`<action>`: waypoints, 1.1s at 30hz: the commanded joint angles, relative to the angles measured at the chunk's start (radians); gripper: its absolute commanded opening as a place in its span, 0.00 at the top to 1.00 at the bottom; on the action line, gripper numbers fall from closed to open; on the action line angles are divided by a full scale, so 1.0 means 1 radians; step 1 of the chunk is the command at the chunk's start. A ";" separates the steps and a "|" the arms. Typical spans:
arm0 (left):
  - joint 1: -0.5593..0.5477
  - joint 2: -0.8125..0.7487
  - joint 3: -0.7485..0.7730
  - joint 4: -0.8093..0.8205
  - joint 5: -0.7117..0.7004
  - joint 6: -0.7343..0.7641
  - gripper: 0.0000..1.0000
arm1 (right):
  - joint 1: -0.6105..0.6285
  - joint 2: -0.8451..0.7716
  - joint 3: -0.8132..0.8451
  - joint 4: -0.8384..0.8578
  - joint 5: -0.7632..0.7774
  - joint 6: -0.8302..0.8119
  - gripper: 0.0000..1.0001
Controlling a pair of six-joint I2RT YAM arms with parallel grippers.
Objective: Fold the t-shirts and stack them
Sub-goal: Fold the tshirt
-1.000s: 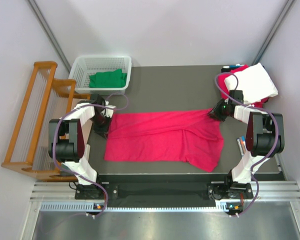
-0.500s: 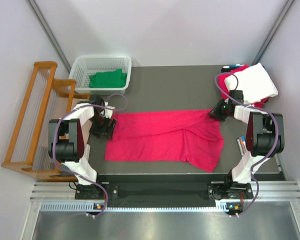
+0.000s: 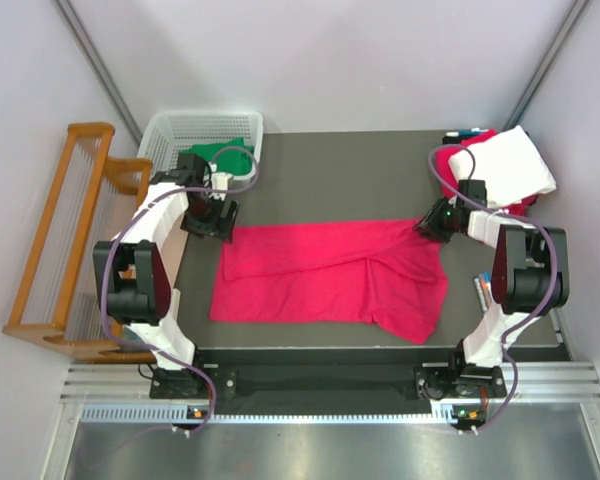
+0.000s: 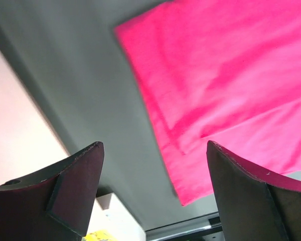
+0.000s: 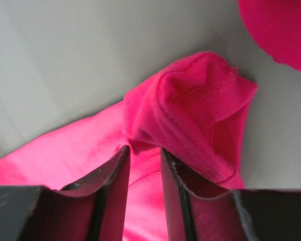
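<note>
Two arms are working one pink t-shirt. It lies spread across the middle of the dark counter, long axis left to right. It's mostly flat, with a diagonal crease near the middle. The right part reaches further toward the near edge than the left part.

Right end effector is at the shirt's far right corner. On the right wrist view its fingers are nearly together with a bunched fold of pink fabric loose just past them, so it's opening and has let go of the shirt. Hem stitching shows on the bunch just past the tips.

Left end effector sits just off the shirt's far left corner, between the shirt and the white basket. On the left wrist view its fingers are spread wide with nothing between them, so it's open and empty. The shirt's corner and left edge show through the gap, lying on the counter and clear of both fingers.

The basket is at the counter's far left corner with a green garment inside. At the far right corner a white garment lies on top of a red garment. A wooden rack stands off the counter's left side.
</note>
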State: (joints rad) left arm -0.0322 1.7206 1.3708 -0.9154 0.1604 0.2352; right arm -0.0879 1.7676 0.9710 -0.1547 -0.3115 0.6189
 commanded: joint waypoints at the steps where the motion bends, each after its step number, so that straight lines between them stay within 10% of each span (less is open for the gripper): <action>1: -0.041 -0.044 0.027 -0.059 0.050 -0.054 0.13 | 0.017 -0.129 0.012 -0.072 0.077 -0.068 0.65; 24: -0.103 -0.072 -0.211 0.033 -0.018 -0.060 0.18 | 0.048 -0.227 0.054 -0.152 0.147 -0.094 0.64; 28: -0.103 -0.059 -0.217 0.032 0.007 -0.073 0.58 | 0.048 -0.227 0.057 -0.157 0.153 -0.094 0.66; 33: -0.103 -0.052 -0.240 0.042 0.002 -0.068 0.62 | 0.048 -0.229 0.055 -0.158 0.157 -0.093 0.66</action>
State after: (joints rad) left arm -0.1379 1.6802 1.1496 -0.8978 0.1593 0.1711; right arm -0.0479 1.5494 1.0149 -0.3260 -0.1684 0.5270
